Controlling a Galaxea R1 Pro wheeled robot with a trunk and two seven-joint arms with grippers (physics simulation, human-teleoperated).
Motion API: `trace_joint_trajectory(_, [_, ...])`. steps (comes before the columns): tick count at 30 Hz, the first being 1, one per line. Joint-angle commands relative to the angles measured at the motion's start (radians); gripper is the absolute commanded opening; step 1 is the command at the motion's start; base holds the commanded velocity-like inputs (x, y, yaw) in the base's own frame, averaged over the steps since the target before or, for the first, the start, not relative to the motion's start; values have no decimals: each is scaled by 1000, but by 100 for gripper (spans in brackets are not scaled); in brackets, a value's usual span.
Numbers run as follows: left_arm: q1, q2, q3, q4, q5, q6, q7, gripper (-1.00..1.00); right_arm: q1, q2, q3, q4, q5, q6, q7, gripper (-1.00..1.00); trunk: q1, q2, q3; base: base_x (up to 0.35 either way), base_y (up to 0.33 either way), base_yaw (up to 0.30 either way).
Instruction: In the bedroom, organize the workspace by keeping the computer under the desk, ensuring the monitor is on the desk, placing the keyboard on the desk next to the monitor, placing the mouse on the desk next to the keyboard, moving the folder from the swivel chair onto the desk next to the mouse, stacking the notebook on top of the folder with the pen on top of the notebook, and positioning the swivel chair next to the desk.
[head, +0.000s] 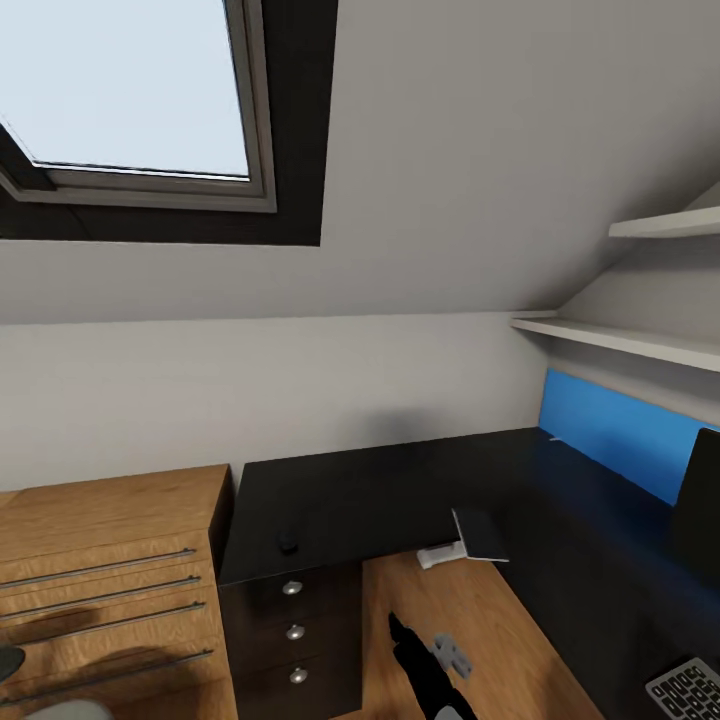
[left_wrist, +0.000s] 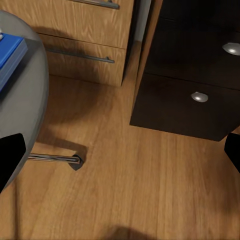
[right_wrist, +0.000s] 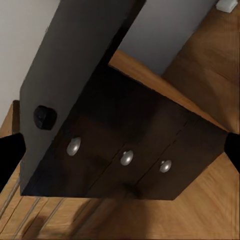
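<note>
Left gripper (left_wrist: 120, 150) spread wide, fingertips (left_wrist: 9, 155) dark at the two edges of the left wrist view, nothing between them; poised over bare wood floor (left_wrist: 125, 190) in front of the black drawer unit (left_wrist: 195, 85). Right gripper (right_wrist: 120, 155) likewise parted and empty, aimed at the same drawer block (right_wrist: 135, 150) below the desk edge.

Swivel chair (left_wrist: 22, 100) just beside the left gripper, grey round seat with the blue folder (left_wrist: 7, 57) lying on it at the edge of the view; chrome leg (left_wrist: 52, 159) running out underneath. Desk (head: 400, 490) black and L-shaped; mouse (head: 288, 543) small and dark near its front edge, also seen in the right wrist view (right_wrist: 45, 117); keyboard (head: 688, 690) at the lower right corner; monitor (head: 700, 510) dark against the blue panel (head: 620, 430). Grey flat item (head: 478, 532) near the desk's inner corner, identity unclear; notebook and pen not made out.

Probably the folder step in hand, still in the approach. Next: swing the left arm toward the seat, drop onto the folder's near edge, pinch, lift clear, carry to the desk beside the mouse; likely also a need to bring mouse and keyboard closer together, being well apart at present.
</note>
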Motion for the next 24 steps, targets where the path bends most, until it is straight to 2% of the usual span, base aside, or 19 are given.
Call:
trace_joint_trajectory(1, [0,0,-7,1,11,-2,-6,100,-1,-5,6,11,9,-19,4,100,0,0,0,0,0,0])
trace_joint_trajectory(3, [0,0,-7,1,11,-2,-6,100,-1,-18,8,33,52,-49,4,100,0,0,0,0,0,0])
trace_joint_trajectory(4, [0,1,-7,1,11,-2,-5,100,-1,-32,8,57,98,-78,4,100,0,0,0,0,0,0])
trace_joint_trajectory(14, [0,1,-7,1,11,-2,-5,100,-1,-76,10,166,333,-200,0,100,0,0,0,0,0,0])
trace_joint_trajectory(15, [0,1,-7,1,11,-2,-5,100,-1,-88,10,194,375,-210,-1,100,0,0,0,0,0,0])
trace_joint_trajectory(19, [0,1,-7,1,11,-2,-6,100,-1,-109,8,237,428,-219,-5,100,0,0,0,0,0,0])
trace_joint_trajectory(24, [0,1,-7,1,11,-2,-6,100,-1,-139,7,266,458,-227,-22,100,0,0,0,0,0,0])
